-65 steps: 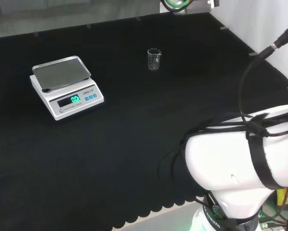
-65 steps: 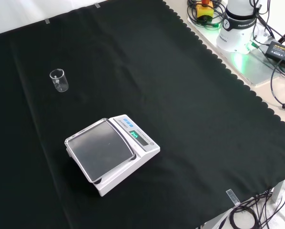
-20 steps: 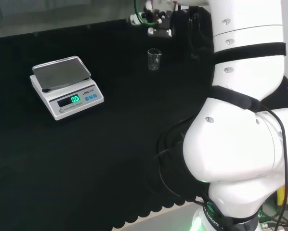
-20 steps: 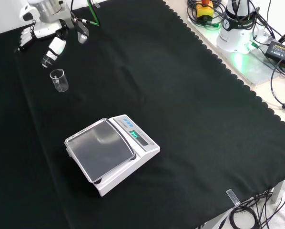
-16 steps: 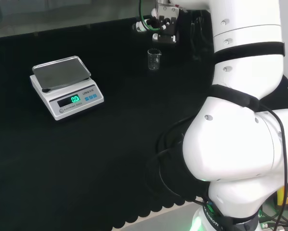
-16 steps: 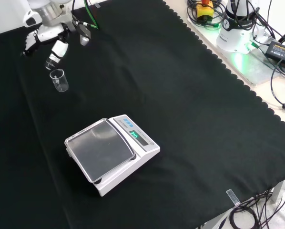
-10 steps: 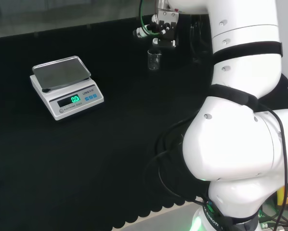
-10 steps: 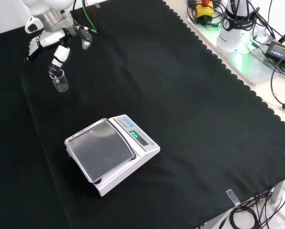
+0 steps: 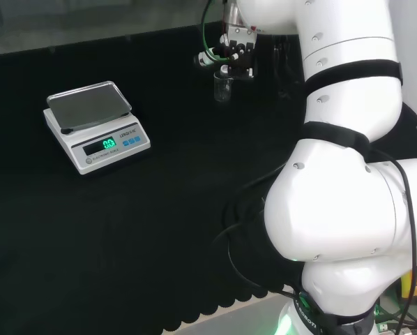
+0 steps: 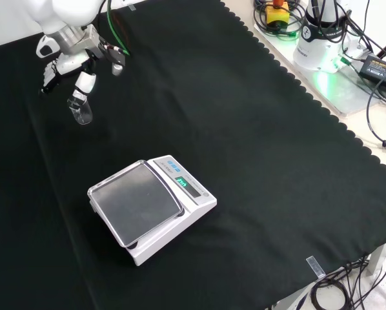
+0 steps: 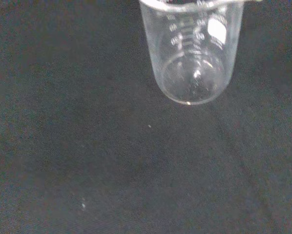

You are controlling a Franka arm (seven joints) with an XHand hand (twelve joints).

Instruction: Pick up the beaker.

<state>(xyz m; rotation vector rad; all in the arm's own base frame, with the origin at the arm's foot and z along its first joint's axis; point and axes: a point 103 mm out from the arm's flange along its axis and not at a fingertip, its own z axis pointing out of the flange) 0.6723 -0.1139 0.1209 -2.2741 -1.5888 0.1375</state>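
Small clear glass beaker [image 10: 81, 112] stands upright on the black cloth [image 10: 244, 129], far-left part of the bench in the front view, near the cloth's top-left edge; in the head view it [image 9: 223, 87] sits far back, a little right of centre. From the wrist it [image 11: 192, 53] shows close and large, graduation marks on its wall, nothing visible inside, bare cloth all around its base.

Black and white hand [image 10: 77, 61] hangs directly over the beaker — in the front view one white finger [image 10: 83, 84] points down to the rim, and another finger [image 10: 49, 74] spreads out to the left of it, clear of the glass. Fingers look straight and spread rather than curled; nothing is grasped. Whether the lowest fingertip touches the rim — cannot tell. In the head view the hand [image 9: 235, 43] sits right above the beaker's mouth.

White digital scale with a grey metal pan [image 10: 151, 206] rests well apart from the beaker, toward the middle of the cloth in the front view, and at the left in the head view [image 9: 95, 125], its display lit green.

Open cloth lies between beaker and scale. The scalloped cloth edge [image 10: 309, 90] runs down the right of the front view, well away from the beaker.
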